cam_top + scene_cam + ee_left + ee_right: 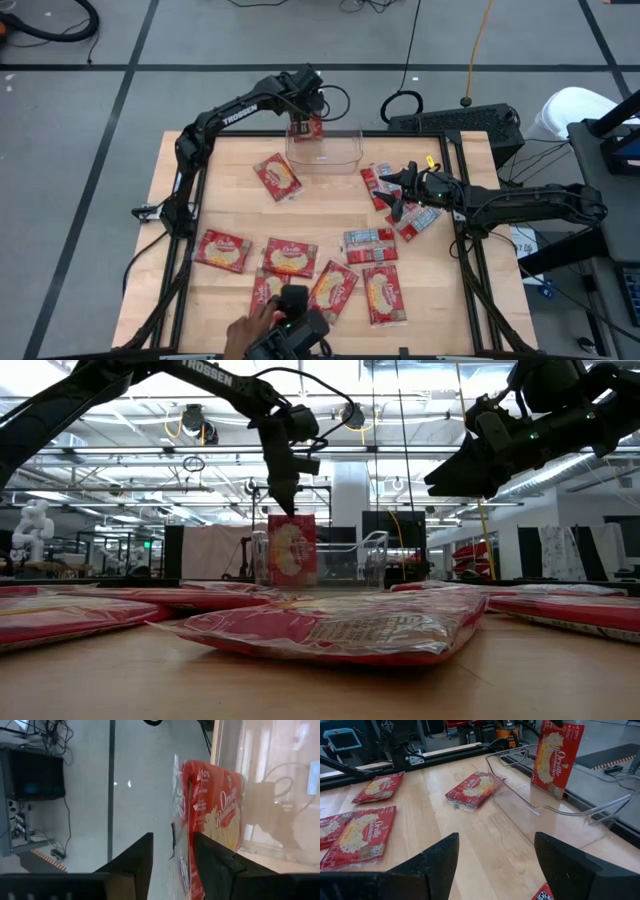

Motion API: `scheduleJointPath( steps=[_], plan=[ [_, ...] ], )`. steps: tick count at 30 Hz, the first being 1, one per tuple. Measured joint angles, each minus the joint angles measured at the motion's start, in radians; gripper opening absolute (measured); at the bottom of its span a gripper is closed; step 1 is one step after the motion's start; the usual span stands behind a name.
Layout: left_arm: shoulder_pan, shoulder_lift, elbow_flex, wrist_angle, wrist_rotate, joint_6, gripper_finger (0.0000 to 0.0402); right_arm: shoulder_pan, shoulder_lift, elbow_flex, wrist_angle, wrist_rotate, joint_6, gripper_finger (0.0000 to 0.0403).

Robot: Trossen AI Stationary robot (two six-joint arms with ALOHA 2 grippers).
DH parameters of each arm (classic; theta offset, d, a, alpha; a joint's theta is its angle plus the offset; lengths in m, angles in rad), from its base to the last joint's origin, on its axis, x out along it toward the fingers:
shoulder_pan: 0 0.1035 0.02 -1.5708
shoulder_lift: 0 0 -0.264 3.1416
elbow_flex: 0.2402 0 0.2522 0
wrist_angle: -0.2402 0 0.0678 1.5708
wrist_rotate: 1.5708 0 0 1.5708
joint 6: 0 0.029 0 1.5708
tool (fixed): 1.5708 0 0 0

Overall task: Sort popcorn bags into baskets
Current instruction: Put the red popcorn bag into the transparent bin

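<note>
Along the table's [180, 300] near edge a person's hand [250, 328] reaches in among loose popcorn bags [291, 257], flat red packets with a yellow-cream picture; one [370, 240] shows its white and blue-grey back. From table height that hand is hidden, and the nearest packets fill the foreground. Toward the right edge the right gripper [403, 192] hovers above more packets, fingers spread wide and empty. At the far edge stands the clear basket [325, 150]. The left gripper [303, 122] sits over its left end, fingers loosely either side of an upright bag [291, 549]; only the left wrist view shows those fingers parted.
</note>
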Motion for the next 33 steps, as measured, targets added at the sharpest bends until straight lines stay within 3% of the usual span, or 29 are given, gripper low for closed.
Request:
scheduleJointPath(
  steps=[7,11,16,20,27,33],
  plan=[
    [-0.004,-0.098,0.000,0.005,-0.006,-0.044,0.0148,0.000,0.000,0.000,-0.001,0.001,0.000,0.0254],
    [-0.004,-0.162,0.000,-0.003,0.014,-0.149,0.0148,0.000,0.000,0.000,-0.017,0.003,0.000,0.0254],
    [-0.007,-0.222,0.000,-0.074,0.182,-0.375,0.0148,0.000,0.000,0.001,-0.098,0.034,-0.048,0.0254],
    [-0.060,-0.255,-0.027,-0.104,0.303,-0.427,0.0147,0.000,0.000,0.001,-0.168,0.034,-0.079,0.0254],
    [-0.269,-0.314,-0.247,0.096,0.284,-0.424,0.0147,0.000,0.000,-0.035,-0.195,0.062,-0.200,0.0254],
    [-0.430,-0.407,-0.538,0.403,0.157,-0.461,0.0147,0.017,0.013,-0.027,-0.270,0.058,-0.181,0.0254]
  ],
)
